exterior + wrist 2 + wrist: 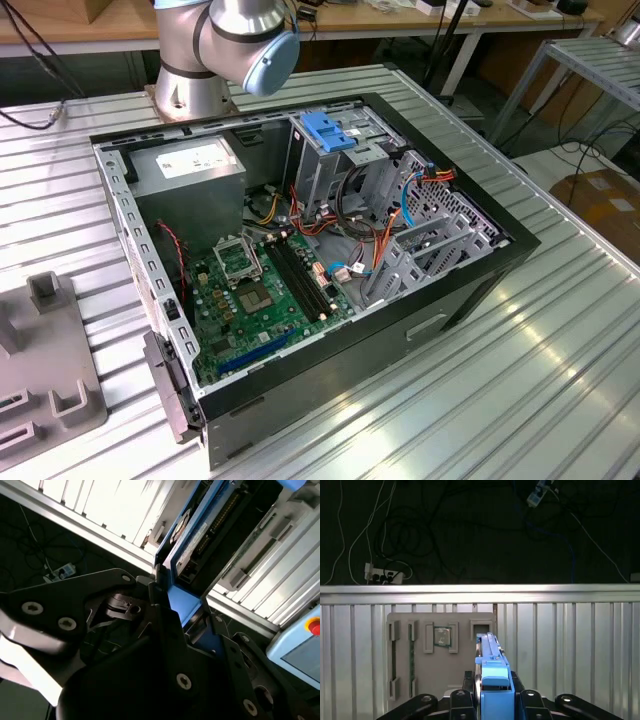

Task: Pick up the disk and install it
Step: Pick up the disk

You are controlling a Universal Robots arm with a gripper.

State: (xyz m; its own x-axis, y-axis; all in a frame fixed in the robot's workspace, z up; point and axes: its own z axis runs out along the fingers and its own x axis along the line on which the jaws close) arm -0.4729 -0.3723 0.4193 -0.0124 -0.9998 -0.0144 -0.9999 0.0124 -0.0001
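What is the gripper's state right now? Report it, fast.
Gripper: closed, holding the disk.

Camera layout: one view off the arm and two riding at its wrist.
The exterior view is looking steeply down from some way off at the open computer case [400, 340] on the ribbed counter [560, 330]. The first wrist view is looking past the claw [492, 687] and the edge-on disk [491, 660] towards the counter's edge and the floor [470, 530]. The second wrist view is sitting close behind the claw's links. The exterior and first wrist views are sharing the grey fixture plate [55, 375] [440, 670].
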